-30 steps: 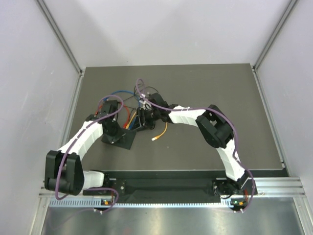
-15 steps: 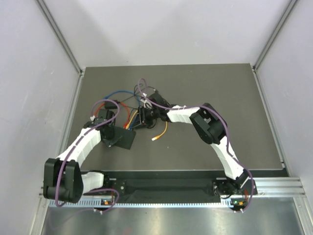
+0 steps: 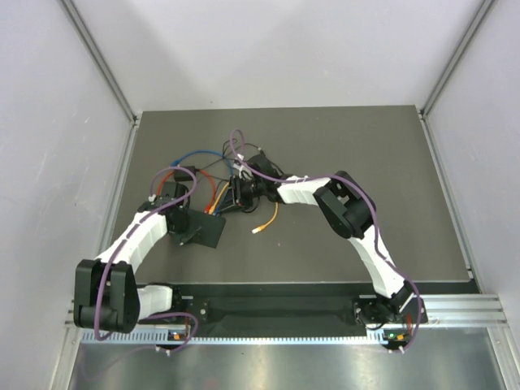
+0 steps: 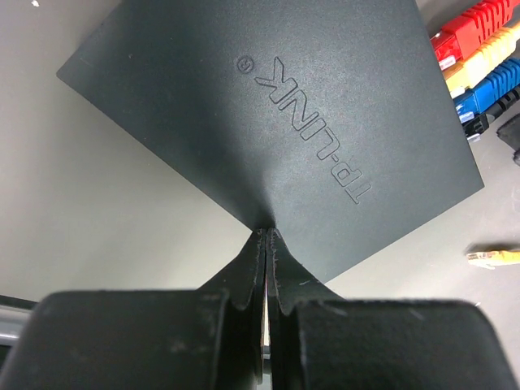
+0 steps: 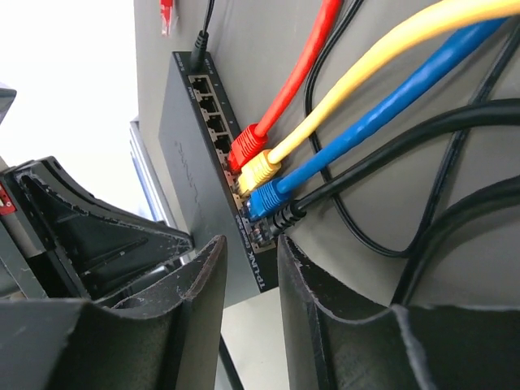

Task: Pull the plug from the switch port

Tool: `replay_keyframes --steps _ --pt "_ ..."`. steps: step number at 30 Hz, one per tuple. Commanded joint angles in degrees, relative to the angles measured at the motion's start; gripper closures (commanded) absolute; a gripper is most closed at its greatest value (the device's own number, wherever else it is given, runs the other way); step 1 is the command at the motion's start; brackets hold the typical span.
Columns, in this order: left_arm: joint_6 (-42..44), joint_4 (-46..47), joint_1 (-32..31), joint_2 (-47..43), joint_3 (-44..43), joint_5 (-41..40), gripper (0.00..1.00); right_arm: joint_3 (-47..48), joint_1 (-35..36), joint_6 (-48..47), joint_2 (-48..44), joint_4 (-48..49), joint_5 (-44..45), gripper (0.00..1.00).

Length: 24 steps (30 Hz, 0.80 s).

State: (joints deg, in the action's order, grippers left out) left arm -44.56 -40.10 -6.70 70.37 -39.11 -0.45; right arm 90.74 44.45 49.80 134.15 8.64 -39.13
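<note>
Right wrist: right gripper point(image 5: 250, 244) jaws apart beside black plug point(image 5: 286, 213); left gripper point(image 4: 266, 233) jaws together on switch point(image 4: 268, 122). Next I clamp, pull.

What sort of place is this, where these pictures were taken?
Probably a robotics lab test cell: a dark table walled by plain white panels on metal framing, a left arm and right arm bolted at its edge, and a network switch with coloured cables.

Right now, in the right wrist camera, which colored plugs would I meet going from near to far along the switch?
Along the switch: black plug → blue plug → yellow plug → red plug.
</note>
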Motion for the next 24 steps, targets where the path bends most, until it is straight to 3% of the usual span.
replay_keyframes --steps 1,13,24 --pt "-0.09 5.64 0.2 2.58 1.05 0.18 1.0 -1.26 0.11 1.61 1.03 4.19 -0.94 0.68" --pt "0.87 5.73 0.11 3.02 0.71 1.77 1.0 -1.01 0.9 3.19 2.96 5.42 -0.85 0.69" --pt "1.23 5.47 0.11 3.11 0.79 2.03 1.0 -2.67 1.17 9.87 4.9 12.97 -0.59 0.71"
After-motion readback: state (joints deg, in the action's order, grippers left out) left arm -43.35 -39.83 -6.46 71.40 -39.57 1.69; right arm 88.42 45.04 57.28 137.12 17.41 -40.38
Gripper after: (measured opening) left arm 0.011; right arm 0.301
